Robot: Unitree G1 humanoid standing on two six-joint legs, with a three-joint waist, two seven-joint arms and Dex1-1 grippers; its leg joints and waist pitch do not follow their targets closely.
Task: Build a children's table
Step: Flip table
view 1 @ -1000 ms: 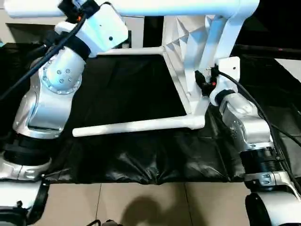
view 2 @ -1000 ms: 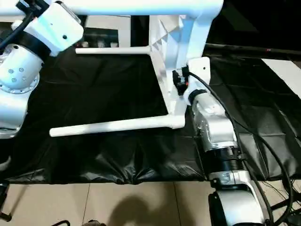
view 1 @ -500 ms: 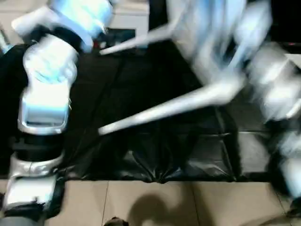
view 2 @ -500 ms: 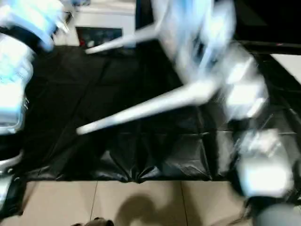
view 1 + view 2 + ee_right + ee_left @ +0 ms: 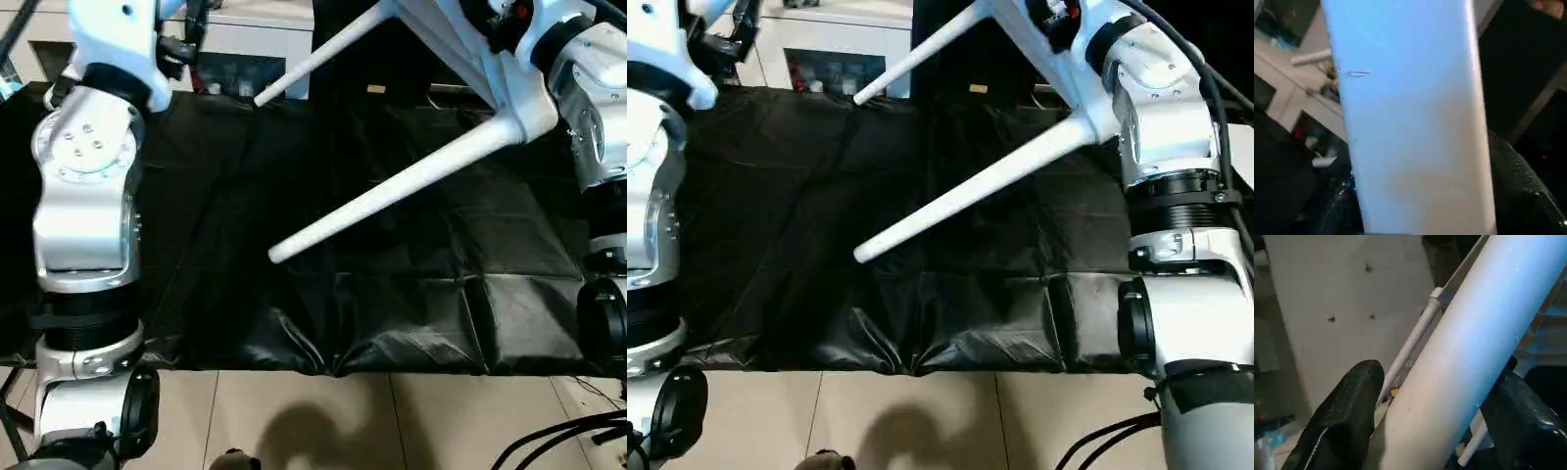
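The children's table (image 5: 490, 88) hangs tilted in the air above the black sheet (image 5: 392, 284), with both grippers clamped on it: the left gripper (image 5: 1435, 416) around a round leg, the right gripper (image 5: 1415, 196) around another white part. It looks light, stiff and slick, so gripping near the sockets seems safest. I count two legs (image 5: 392, 191) pointing down-left and one table.

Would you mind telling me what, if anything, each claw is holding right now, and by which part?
Both hold the children's table: the left claw straddles one white leg, and the right claw straddles a white part of the table I cannot identify.
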